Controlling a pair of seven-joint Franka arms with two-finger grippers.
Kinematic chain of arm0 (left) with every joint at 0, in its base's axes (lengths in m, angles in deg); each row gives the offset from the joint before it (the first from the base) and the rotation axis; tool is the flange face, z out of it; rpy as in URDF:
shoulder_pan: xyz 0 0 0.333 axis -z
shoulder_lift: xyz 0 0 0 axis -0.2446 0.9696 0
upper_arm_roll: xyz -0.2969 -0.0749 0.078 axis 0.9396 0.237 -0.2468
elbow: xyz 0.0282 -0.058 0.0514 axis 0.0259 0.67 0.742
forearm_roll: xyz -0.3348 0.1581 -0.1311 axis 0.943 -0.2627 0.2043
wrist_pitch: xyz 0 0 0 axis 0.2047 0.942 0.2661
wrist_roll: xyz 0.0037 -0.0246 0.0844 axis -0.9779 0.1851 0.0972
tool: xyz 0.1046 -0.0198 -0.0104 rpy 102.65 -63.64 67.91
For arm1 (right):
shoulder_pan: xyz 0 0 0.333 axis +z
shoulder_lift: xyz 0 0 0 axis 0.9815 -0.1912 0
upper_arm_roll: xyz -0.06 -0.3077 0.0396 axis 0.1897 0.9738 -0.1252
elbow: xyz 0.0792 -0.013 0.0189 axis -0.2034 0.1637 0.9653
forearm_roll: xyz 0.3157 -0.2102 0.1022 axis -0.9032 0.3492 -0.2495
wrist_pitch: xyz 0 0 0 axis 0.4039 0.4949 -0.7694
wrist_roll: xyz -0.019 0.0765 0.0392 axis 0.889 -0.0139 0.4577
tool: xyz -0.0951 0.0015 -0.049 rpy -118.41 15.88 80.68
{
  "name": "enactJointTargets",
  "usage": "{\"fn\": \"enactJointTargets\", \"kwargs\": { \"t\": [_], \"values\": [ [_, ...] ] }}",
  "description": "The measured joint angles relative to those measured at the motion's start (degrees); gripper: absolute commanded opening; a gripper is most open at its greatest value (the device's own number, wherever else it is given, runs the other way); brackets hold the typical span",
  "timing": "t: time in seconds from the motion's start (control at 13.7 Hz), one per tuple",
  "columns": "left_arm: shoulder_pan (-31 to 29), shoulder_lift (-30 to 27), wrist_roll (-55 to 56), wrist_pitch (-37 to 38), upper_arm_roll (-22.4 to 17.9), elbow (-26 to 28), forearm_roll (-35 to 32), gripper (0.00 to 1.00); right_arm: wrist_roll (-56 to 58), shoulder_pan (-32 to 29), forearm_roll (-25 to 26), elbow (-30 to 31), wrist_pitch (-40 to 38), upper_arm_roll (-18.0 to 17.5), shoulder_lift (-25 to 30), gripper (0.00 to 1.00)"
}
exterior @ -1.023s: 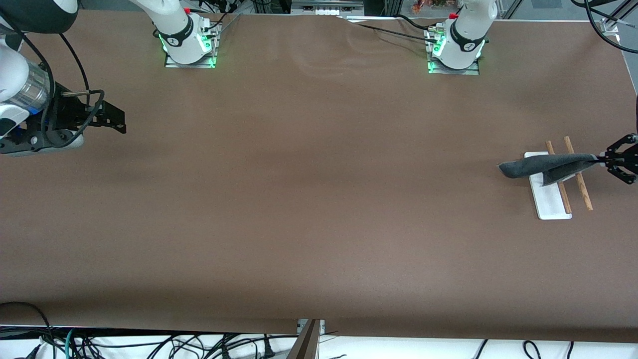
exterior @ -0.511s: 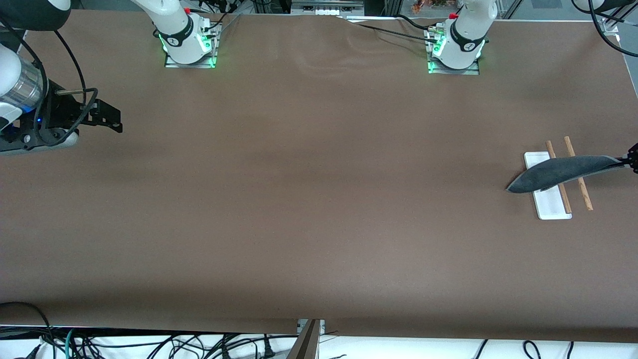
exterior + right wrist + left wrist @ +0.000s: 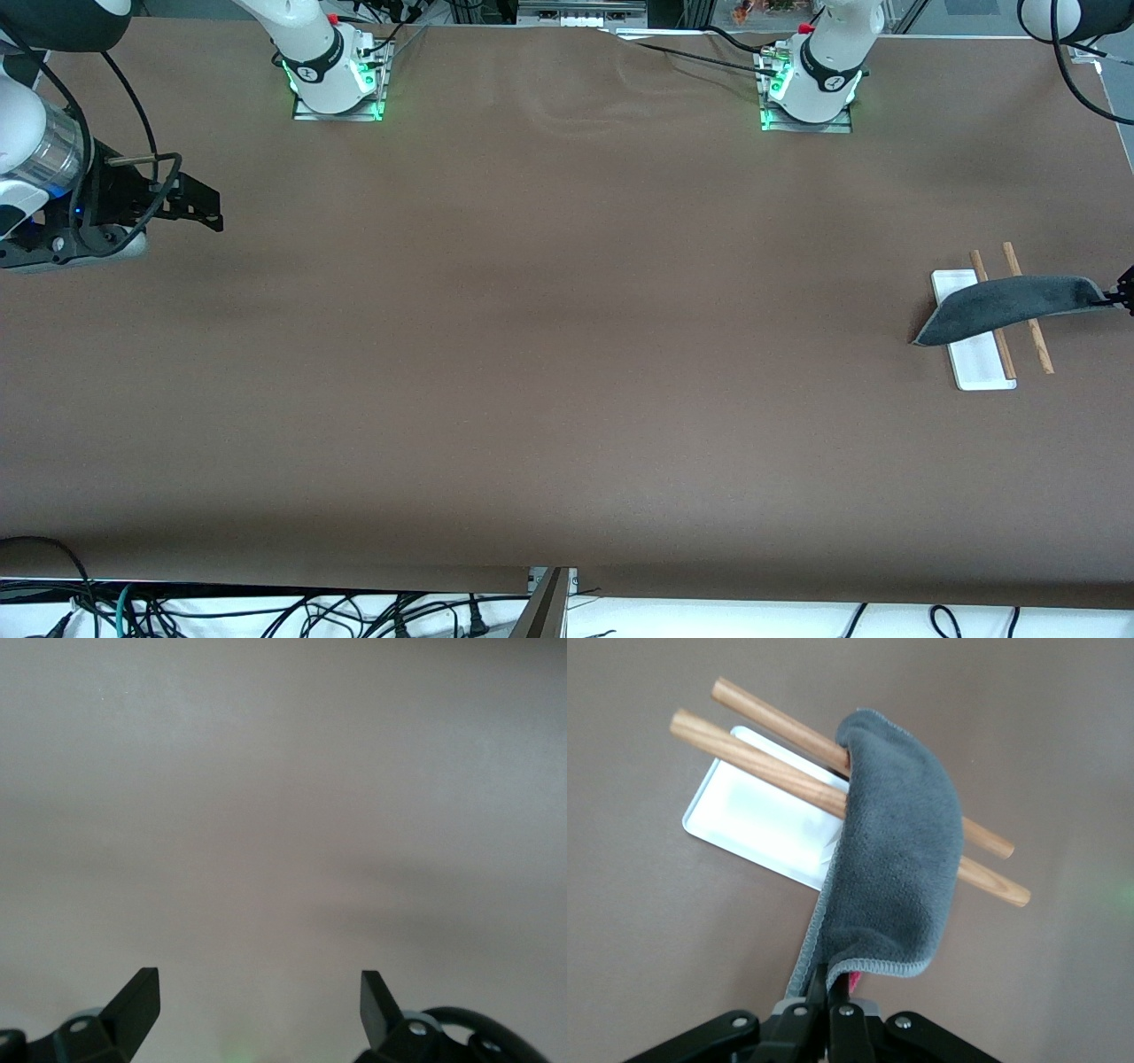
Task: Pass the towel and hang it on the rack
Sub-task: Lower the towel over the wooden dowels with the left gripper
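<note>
Right gripper point(image 3: 199, 206) hangs over bare table point(image 3: 549, 354) at the right arm's end, fingers spread apart with nothing between them per the right wrist view point(image 3: 257, 997); that arm waits. Middle of the table holds nothing else that I can see. At the left arm's end stands the rack point(image 3: 974, 354), white base flat on the table, two brown rods over it. The towel point(image 3: 1005, 306) lies draped across both rods, dark grey face up, one end drooping toward the base edge on the side toward the table's middle, the other end pinched in the left gripper point(image 3: 1123, 297) at the frame edge. Left wrist view shows it plainer: towel point(image 3: 895, 868) humps over the two rods of the rack point(image 3: 757, 811), and the left gripper point(image 3: 833, 997) has its jaws clamped on the grey-edged hem, a sliver of pink-red showing there. Step in hand, by my read: the hanging itself, the pass looks done. Next move likely calls for lowering the held end on the rods' outer side so the weight balances, then letting go and backing away without dragging the cloth off. Risk: the towel sits uneven and could slide off the rods. Count: one towel, one rack with two rods, two grippers.
</note>
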Motion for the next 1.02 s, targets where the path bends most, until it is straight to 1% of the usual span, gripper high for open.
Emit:
{"fn": "enactJointTargets", "kwargs": {
  "t": [0.37, 0.44, 0.51, 1.02],
  "values": [
    [-0.7, 2.6, -0.1, -2.5, 0.0, 0.0, 0.0, 0.0, 0.0, -0.1, 0.0, -0.9, -1.1, -0.1, 0.2, 1.0],
    [-0.8, 3.1, -0.1, -3.0, 0.0, 0.0, 0.0, 0.39, 0.0, 0.0, 0.0, -0.9, -1.1, -0.2, 0.1, 1.0],
    [-0.8, 3.5, -0.1, -3.3, 0.0, 0.0, 0.0, 0.99, 0.0, 0.0, 0.0, -0.9, -1.1, -0.4, 0.1, 1.0],
    [-0.7, 4.2, -0.1, -3.7, 0.2, 0.0, 0.1, 1.0, 0.0, 0.0, 0.0, -0.8, -1.2, -0.5, 0.0, 1.0]
  ]
}}
